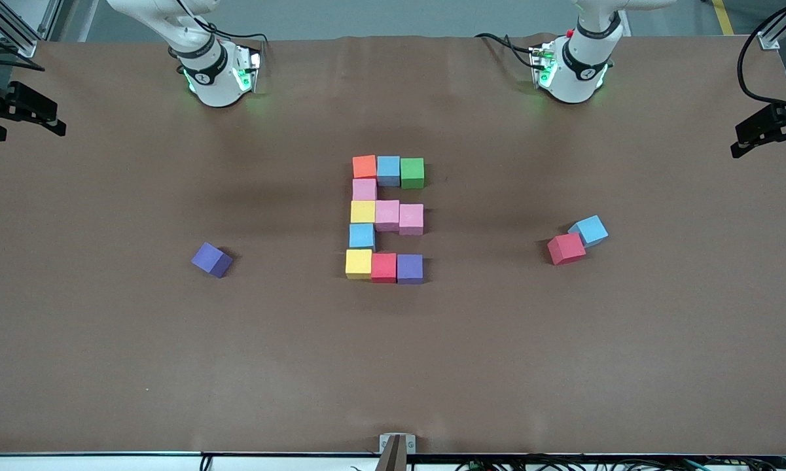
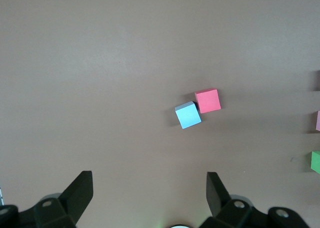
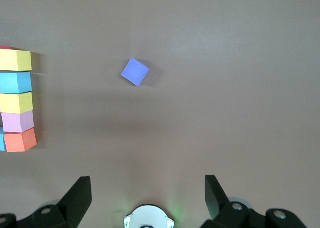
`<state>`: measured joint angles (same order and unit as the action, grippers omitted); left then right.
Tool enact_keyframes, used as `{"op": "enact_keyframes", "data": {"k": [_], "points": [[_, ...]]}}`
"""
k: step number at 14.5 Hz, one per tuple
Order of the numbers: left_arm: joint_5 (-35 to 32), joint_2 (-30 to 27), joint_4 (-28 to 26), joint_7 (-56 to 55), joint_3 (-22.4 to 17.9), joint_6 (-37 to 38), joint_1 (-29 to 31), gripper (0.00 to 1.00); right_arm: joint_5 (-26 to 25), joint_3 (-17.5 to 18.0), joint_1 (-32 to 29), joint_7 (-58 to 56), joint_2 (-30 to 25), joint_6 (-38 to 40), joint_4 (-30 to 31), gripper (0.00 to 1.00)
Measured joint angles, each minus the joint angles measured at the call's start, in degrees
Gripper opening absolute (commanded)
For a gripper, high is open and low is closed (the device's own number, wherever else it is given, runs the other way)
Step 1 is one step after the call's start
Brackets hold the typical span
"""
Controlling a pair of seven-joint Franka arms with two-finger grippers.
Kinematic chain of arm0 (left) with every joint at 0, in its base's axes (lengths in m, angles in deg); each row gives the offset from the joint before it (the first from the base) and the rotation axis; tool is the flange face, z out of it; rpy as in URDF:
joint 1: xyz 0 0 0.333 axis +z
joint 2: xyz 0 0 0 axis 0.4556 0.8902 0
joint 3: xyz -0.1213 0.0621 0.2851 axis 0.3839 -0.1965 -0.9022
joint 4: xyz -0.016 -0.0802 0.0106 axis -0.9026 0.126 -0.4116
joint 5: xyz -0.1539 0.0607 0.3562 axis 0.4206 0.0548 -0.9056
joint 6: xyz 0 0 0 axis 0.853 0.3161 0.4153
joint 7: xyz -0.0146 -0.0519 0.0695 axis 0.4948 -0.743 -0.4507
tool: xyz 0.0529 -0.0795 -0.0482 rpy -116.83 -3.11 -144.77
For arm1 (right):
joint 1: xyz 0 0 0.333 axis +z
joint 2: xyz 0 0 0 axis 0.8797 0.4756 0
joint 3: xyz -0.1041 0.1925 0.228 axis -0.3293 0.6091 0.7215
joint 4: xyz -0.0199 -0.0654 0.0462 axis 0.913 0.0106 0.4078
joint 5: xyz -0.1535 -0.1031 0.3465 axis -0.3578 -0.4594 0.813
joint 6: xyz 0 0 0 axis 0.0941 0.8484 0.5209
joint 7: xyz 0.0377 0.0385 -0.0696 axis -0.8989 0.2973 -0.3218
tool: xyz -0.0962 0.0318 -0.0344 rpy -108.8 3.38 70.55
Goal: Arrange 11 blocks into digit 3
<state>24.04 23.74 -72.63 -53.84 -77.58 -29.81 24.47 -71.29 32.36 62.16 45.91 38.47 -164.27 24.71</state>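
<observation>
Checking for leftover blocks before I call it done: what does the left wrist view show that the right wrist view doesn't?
Only the left wrist view: a loose red block touching a loose blue block, beyond the open left gripper fingers.

Only the right wrist view: a lone purple block and the digit's spine, with the right gripper open.

Both: brown table.

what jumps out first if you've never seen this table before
The eye lands on the multicoloured figure of foam cubes at the middle of the brown table, three bars joined by a straight spine. Next come the strays: a lone purple foam cube toward the right arm's end, and a red foam cube touching a light blue foam cube toward the left arm's end. Both arms wait at their bases, the left gripper and right gripper open.
</observation>
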Motion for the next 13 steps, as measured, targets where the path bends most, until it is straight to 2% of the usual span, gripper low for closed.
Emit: {"op": "enact_keyframes", "data": {"k": [13], "points": [[1.0, 0.0, 0.1, -0.2, 0.5, -0.8, -0.6, 1.0, -0.9, 0.2, 0.1, 0.0, -0.4, 0.0, -0.1, 1.0]]}}
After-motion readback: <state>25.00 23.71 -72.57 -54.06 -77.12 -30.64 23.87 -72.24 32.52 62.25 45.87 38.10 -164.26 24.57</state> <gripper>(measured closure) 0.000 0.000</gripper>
